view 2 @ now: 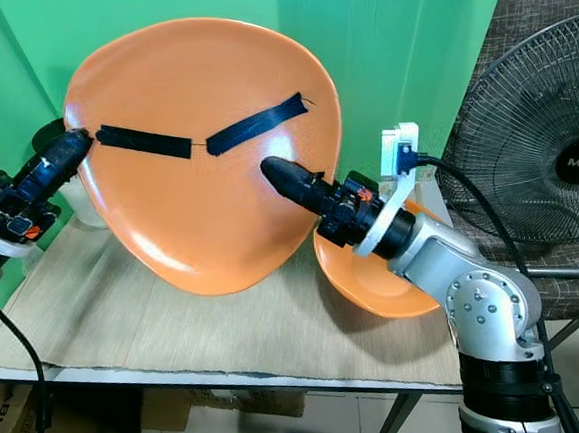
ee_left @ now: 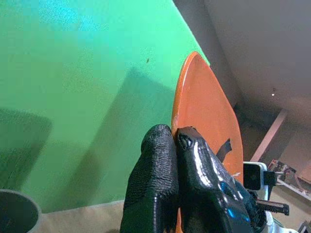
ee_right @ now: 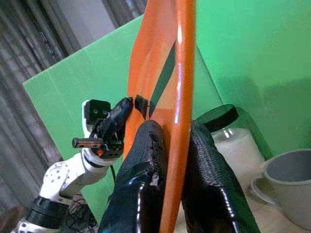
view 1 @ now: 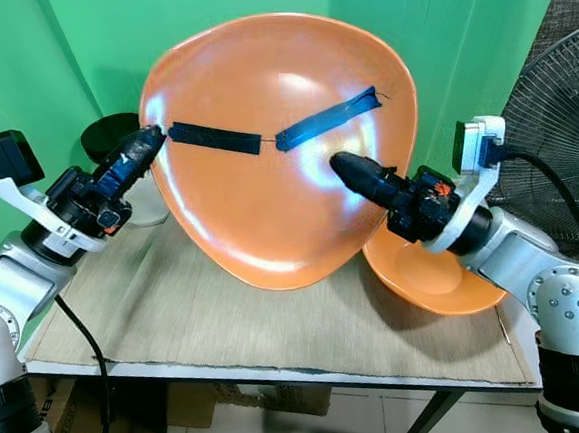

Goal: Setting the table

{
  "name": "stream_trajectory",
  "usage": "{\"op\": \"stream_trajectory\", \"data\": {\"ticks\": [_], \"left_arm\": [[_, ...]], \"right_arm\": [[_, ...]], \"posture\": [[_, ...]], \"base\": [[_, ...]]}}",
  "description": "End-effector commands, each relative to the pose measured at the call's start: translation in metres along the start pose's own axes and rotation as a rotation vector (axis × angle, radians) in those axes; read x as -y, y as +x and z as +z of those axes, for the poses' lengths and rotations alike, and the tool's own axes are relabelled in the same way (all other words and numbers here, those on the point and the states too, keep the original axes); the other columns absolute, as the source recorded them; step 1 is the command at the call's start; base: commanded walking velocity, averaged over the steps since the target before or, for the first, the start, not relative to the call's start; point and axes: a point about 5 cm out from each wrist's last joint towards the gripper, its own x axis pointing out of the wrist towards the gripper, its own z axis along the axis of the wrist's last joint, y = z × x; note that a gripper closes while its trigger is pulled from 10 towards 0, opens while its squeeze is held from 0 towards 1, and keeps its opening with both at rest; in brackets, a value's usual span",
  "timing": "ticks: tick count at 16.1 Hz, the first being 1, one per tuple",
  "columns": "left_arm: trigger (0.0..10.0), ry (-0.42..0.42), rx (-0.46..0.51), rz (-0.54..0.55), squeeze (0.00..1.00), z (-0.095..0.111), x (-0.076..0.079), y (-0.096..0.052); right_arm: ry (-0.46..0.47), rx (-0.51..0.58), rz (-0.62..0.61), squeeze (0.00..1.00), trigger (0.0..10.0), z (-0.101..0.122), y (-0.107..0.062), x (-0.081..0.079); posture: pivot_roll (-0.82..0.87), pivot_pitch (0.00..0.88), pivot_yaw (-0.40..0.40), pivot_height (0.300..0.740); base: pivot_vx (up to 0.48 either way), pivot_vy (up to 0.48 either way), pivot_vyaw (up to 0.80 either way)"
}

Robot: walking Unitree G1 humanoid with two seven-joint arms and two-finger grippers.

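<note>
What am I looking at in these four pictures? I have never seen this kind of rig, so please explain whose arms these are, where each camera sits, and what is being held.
This is a humanoid robot with two silver arms, each ending in a tool of two long black fingers. The two wide pictures come from a stereo camera on its head, looking down at a table covered with a woven mat. The other two come from cameras on each wrist, looking along the fingers.

Both arms hold one large orange plate upright above the table. The left tool pinches its rim on one side; the right tool clamps the opposite rim, one finger on each face. Two strips of dark tape are stuck on the plate.

A second orange plate lies on the mat on the robot's right. A lidded jar and grey cup stand behind, and a fan stands to the right.
</note>
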Motion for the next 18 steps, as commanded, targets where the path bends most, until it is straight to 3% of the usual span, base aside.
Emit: {"op": "stream_trajectory", "data": {"ticks": [1, 2, 3, 4, 5, 7, 9, 10, 11, 14, 16, 18], "left_arm": [[0.0, 0.038, 0.016, -0.036, 0.0, 0.009, 0.006, 0.007], [0.1, 0.037, 0.019, -0.035, 0.0, 0.01, 0.006, 0.007], [7.4, 0.04, 0.022, -0.021, 0.0, 0.011, 0.004, 0.008], [10.0, 0.038, 0.026, -0.014, 0.0, 0.012, 0.003, 0.009], [10.0, 0.035, 0.027, -0.018, 0.0, 0.012, 0.003, 0.009], [10.0, 0.024, 0.031, -0.022, 1.0, 0.012, 0.003, 0.009], [10.0, 0.042, 0.03, -0.017, 1.0, 0.013, 0.004, 0.009], [10.0, 0.06, 0.033, -0.02, 0.75, 0.014, 0.007, 0.01], [10.0, 0.051, 0.051, -0.04, 0.0, 0.016, 0.012, 0.01], [10.0, 0.042, 0.047, -0.057, 0.0, 0.015, 0.018, 0.009], [10.0, 0.039, -0.002, 0.001, 0.0, 0.008, 0.014, 0.0], [10.0, 0.194, -0.11, 0.15, 0.0, -0.009, 0.014, 0.003]], "right_arm": [[-0.039, -0.008, 0.004, 0.0, 0.0, 0.002, 0.002, -0.005], [-0.042, -0.008, 0.006, 0.0, 0.0, 0.002, 0.001, -0.006], [-0.044, -0.004, 0.013, 0.0, 0.0, 0.002, 0.001, -0.007], [-0.045, 0.004, 0.021, 0.0, 0.0, 0.003, 0.001, -0.008], [-0.045, 0.008, 0.024, 0.0, 0.0, 0.003, 0.001, -0.008], [-0.049, 0.032, 0.025, 0.0, 0.0, 0.007, 0.001, -0.009], [-0.06, 0.086, 0.004, 0.0, 0.0, 0.014, -0.002, -0.008], [-0.07, 0.127, -0.011, 0.0, 0.0, 0.02, -0.005, -0.008], [-0.081, 0.167, -0.015, 0.0, 0.0, 0.026, -0.01, -0.012], [-0.109, 0.248, -0.057, 0.0, 0.0, 0.038, -0.024, -0.017], [-0.192, 0.246, -0.161, 0.0, 0.0, 0.045, -0.036, -0.019], [-0.323, 0.171, -0.238, 0.0, 0.2, 0.044, -0.031, -0.032]], "posture": [[0.07, 0.0, 0.062, 0.74], [0.07, 0.0, 0.064, 0.74], [0.07, 0.0, 0.065, 0.74], [0.07, 0.0, 0.067, 0.74], [0.07, 0.0, 0.067, 0.74], [0.06, 0.0, 0.071, 0.74], [0.05, 0.0, 0.085, 0.74], [0.04, 0.0, 0.098, 0.74], [0.03, 0.0, 0.11, 0.74], [0.01, 0.0, 0.136, 0.74], [0.0, 0.0, 0.14, 0.74], [0.0, 0.0, 0.136, 0.74]], "base": [[0.0, 0.0, 0.0], [0.0, 0.0, 0.0], [0.0, 0.0, 0.0], [0.0, 0.0, 0.0], [0.0, 0.0, 0.0], [0.0, 0.0, 0.0], [0.0, 0.0, 0.0], [0.0, 0.0, 0.0], [0.0, 0.0, 0.0], [0.0, 0.0, 0.0], [0.0, 0.0, 0.0], [0.0, 0.0, 0.0]]}}
